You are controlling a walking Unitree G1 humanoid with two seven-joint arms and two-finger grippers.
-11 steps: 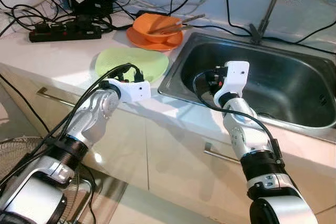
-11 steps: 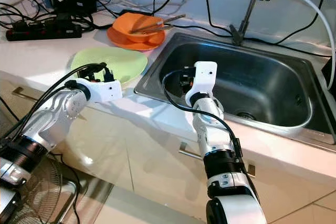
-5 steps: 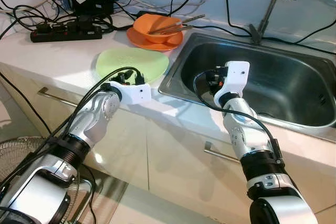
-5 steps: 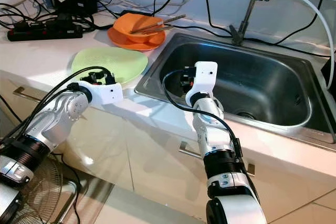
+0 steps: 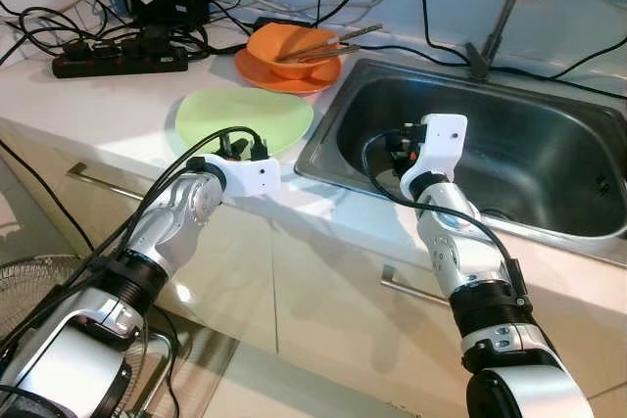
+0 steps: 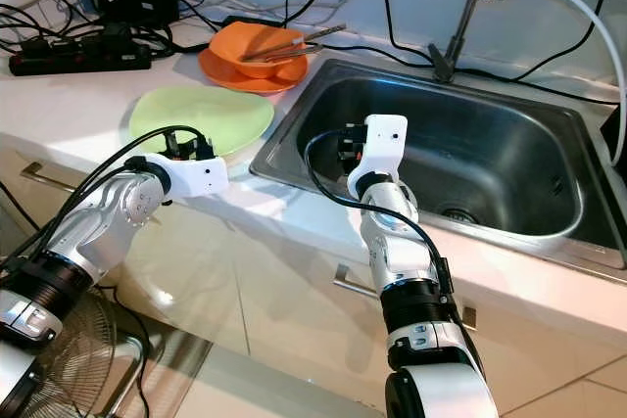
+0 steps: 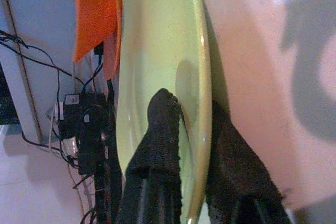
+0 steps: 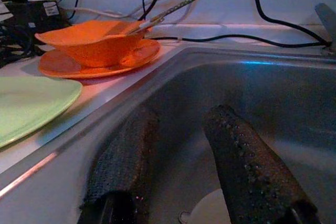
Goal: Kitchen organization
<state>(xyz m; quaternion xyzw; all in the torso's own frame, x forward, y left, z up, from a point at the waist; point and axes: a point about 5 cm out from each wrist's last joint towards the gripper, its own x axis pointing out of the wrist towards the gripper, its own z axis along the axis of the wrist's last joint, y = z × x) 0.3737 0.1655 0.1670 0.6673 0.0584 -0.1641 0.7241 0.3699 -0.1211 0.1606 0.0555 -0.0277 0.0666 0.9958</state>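
At the counter's front edge, my left gripper (image 7: 191,129) pinches the near rim of the green plate (image 5: 245,116), one finger above, one beneath. Right gripper (image 8: 178,145) hangs parted over the sink (image 5: 509,159), at three o'clock. Next, I judge: lift and carry. No legible writing.

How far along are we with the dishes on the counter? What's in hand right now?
Nothing looks moved yet. In hand: the left gripper has its fingers either side of the round light-green plate's rim on the white counter. Left: the orange bowl with metal utensils on its orange saucer. The right gripper hangs open in the steel sink.
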